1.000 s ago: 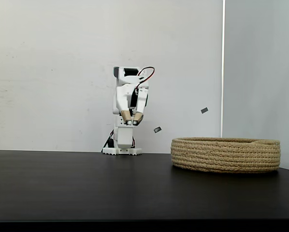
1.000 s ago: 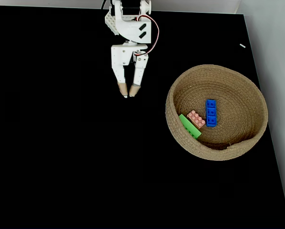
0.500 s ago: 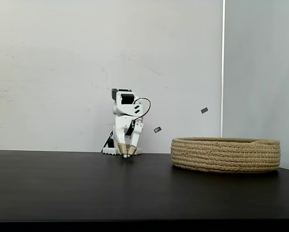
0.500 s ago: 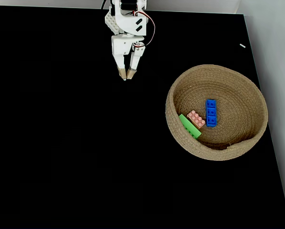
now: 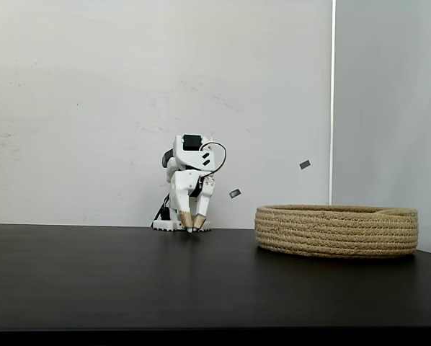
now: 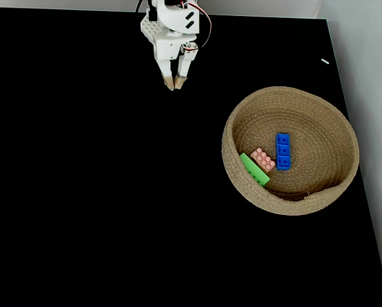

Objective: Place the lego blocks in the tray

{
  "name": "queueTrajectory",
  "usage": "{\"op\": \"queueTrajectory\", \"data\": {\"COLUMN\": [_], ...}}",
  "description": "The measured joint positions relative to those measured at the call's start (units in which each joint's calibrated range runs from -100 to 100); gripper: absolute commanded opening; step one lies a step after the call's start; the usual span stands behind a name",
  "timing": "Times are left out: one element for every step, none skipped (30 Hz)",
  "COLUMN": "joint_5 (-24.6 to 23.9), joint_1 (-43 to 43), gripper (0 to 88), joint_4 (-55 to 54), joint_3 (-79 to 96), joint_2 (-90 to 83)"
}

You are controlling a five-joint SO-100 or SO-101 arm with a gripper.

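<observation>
The tray [image 6: 290, 104] is a round coiled-rope basket at the right of the black table, and its side [image 5: 336, 231] shows in the low fixed view. Inside it lie three lego blocks: a blue one [image 6: 283, 151], a salmon-pink one [image 6: 262, 160] and a green one [image 6: 254, 169] against the left wall. The white arm is folded back near its base at the table's far edge. My gripper [image 6: 174, 86] points down close to the tabletop, fingers nearly together with nothing between them; from the side the gripper [image 5: 191, 228] hangs just above the table.
The black tabletop [image 6: 101, 192] stretches wide to the left and front of the tray. A white wall [image 5: 78, 108] stands behind the arm, with a grey panel [image 5: 388, 101] at the right. Small dark tape marks [image 5: 235, 193] stick to the wall.
The arm has folded back toward its base and lowered. The gripper drew away from the tray side to the far edge and its fingers closed together. The blocks stayed put.
</observation>
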Motion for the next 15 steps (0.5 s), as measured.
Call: {"op": "queueTrajectory", "data": {"joint_5": [-0.34,-0.44,-0.54,-0.78,-1.17,-1.86,-2.83,-3.66,-3.96,-4.15,-4.35,-4.44,-4.44,-4.44,-4.44], "joint_1": [0.16,0.41,0.49,0.49,0.41,0.33,0.33,0.33,0.33,0.33,0.33,0.33,0.33,0.33,0.33], "gripper": [0.0,0.0,0.0,0.0,0.2,0.2,0.2,0.3,0.3,0.3,0.3,0.3,0.3,0.3,0.3], "joint_4": [1.06,1.79,2.19,2.44,2.60,2.68,2.68,2.68,2.68,2.68,2.68,2.68,2.68,2.68,2.68], "joint_3": [0.00,0.00,0.00,0.00,0.00,0.00,0.00,0.00,0.00,0.00,0.00,0.00,0.00,0.00,0.00], "joint_2": [-0.25,-0.25,-0.42,-0.59,-0.59,-0.59,-0.59,-0.59,-0.59,-0.59,-0.59,-0.59,-0.59,-0.59,-0.59]}}
